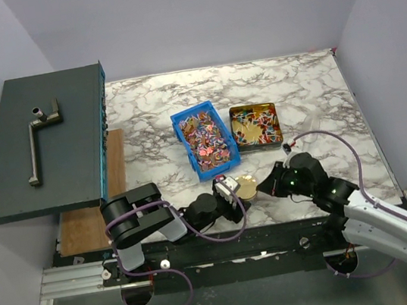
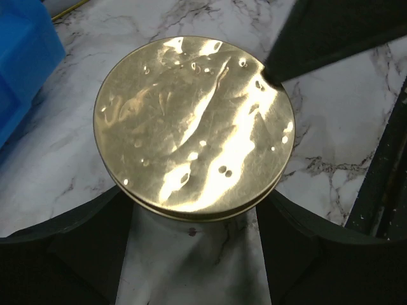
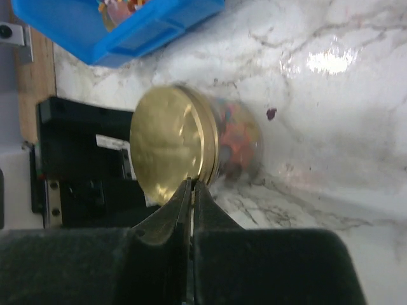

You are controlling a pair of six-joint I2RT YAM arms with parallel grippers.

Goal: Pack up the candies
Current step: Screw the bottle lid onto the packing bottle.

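The left gripper [image 1: 235,191] has its two dark fingers [image 2: 76,248] standing apart, one on each side below the round gold metal lid [image 2: 194,124]. The lid hides the place where they could meet the glass, so I cannot tell if they press anything. This lid sits on a small clear jar [image 3: 240,136], and through the jar wall some coloured wrappers are visible, a little blurred. The right gripper [image 3: 191,185] comes to the jar from the opposite side. Its fingers are pressed together with almost no gap, and their tips touch the rim of the lid (the left wrist view shows the same contact at the upper right edge of the lid). The two grippers face each other with only the jar between them. Most of the candies [image 1: 205,141], tiny sweets in red, pink, orange and blue wrappers, lie in a blue rectangular plastic bin [image 1: 185,147], which is just beyond the left gripper, near it but not touching. More of them lie in a shallow rectangular gold-lined tin [image 1: 258,145], which is beyond the right gripper and just beside the bin. Everything stands on the white marble-patterned table [image 1: 302,92].
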